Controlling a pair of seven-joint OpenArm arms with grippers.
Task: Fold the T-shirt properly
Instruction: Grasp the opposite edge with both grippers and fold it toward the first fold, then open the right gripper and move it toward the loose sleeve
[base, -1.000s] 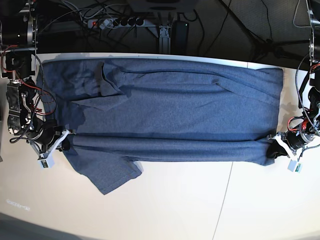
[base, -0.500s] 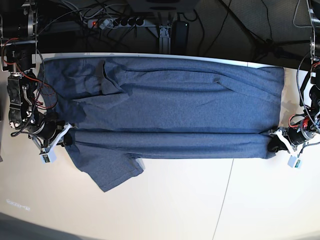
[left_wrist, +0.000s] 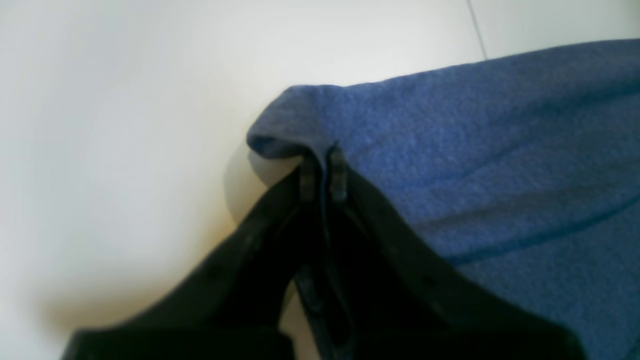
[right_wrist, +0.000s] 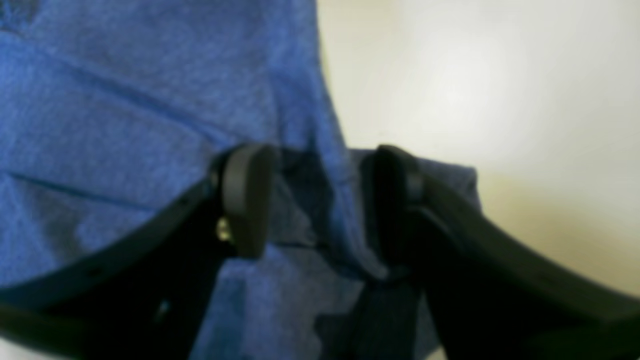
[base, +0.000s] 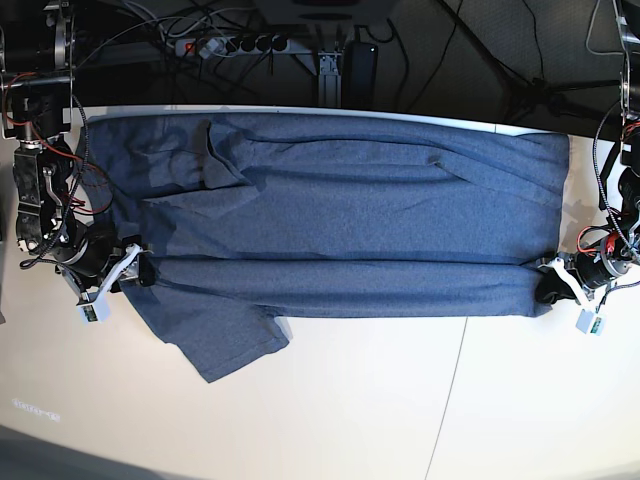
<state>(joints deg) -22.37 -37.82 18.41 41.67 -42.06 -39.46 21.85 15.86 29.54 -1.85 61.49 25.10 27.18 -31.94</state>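
The blue-grey T-shirt (base: 350, 200) lies spread sideways across the white table (base: 380, 400), its front long edge folded over into a band, with one sleeve (base: 225, 340) sticking out at the front left. My left gripper (base: 548, 285) is at the band's right end; in the left wrist view this gripper (left_wrist: 320, 170) is shut on a pinched corner of the T-shirt (left_wrist: 475, 150). My right gripper (base: 135, 265) is at the band's left end. Seen from the right wrist, this gripper (right_wrist: 320, 200) stands open, a ridge of T-shirt (right_wrist: 125, 100) loose between its fingers (right_wrist: 245, 200).
A power strip (base: 225, 44) and cables lie on the dark floor behind the table's back edge. A thin seam (base: 450, 400) runs across the tabletop at the front right. Both arms' wiring hangs at the table's left and right ends.
My right gripper has opened and let go of the fabric. Both grippers and the folded band have shifted slightly toward the back of the table.
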